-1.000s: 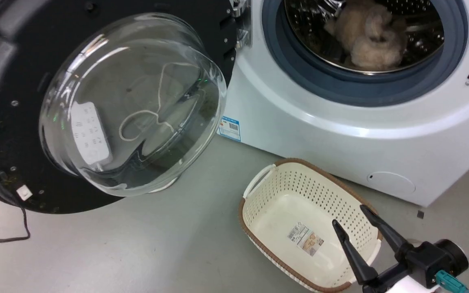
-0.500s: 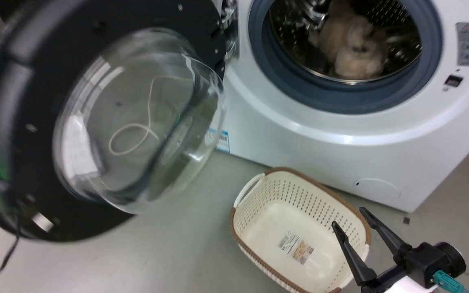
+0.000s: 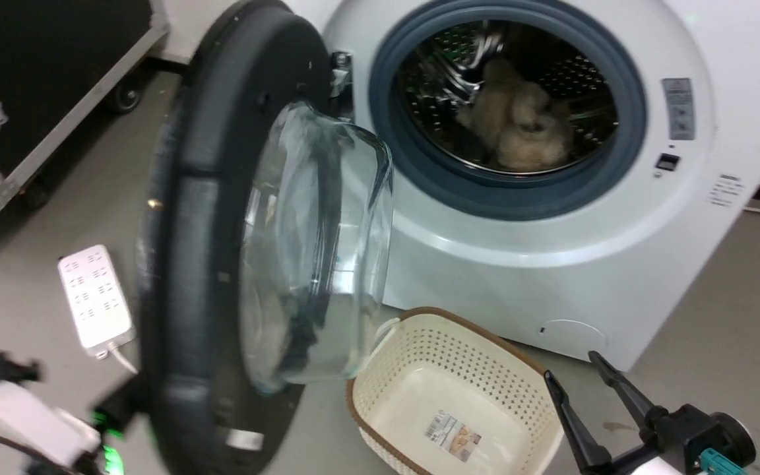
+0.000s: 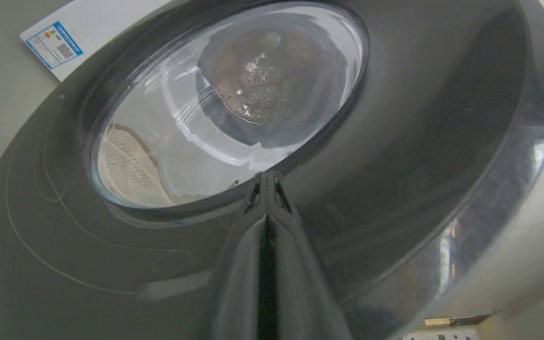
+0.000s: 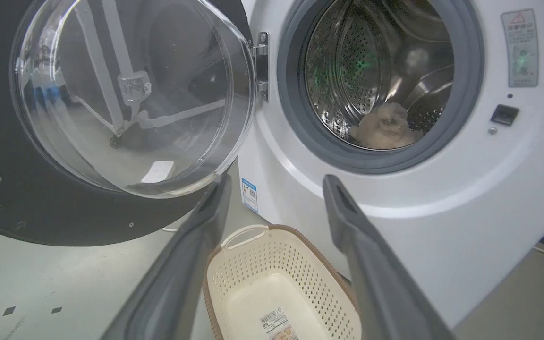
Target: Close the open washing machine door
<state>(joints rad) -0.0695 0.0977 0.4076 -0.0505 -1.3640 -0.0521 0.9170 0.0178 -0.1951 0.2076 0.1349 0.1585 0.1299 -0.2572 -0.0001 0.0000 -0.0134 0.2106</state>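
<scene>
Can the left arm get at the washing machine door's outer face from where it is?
Probably yes. The left tool, shut, points straight at the washing machine door by the edge of its glass, with nothing between them. Whether they actually touch, I cannot tell.

The round washing machine door (image 4: 418, 141) has a glossy black rim and a smooth clear glass bowl (image 4: 182, 118) (full of reflections). The big white washing machine (image 3: 518, 277) is glossy, its perforated drum (image 3: 571, 72) shiny steel. The cream perforated basket (image 3: 419, 356) looks matt plastic.
</scene>
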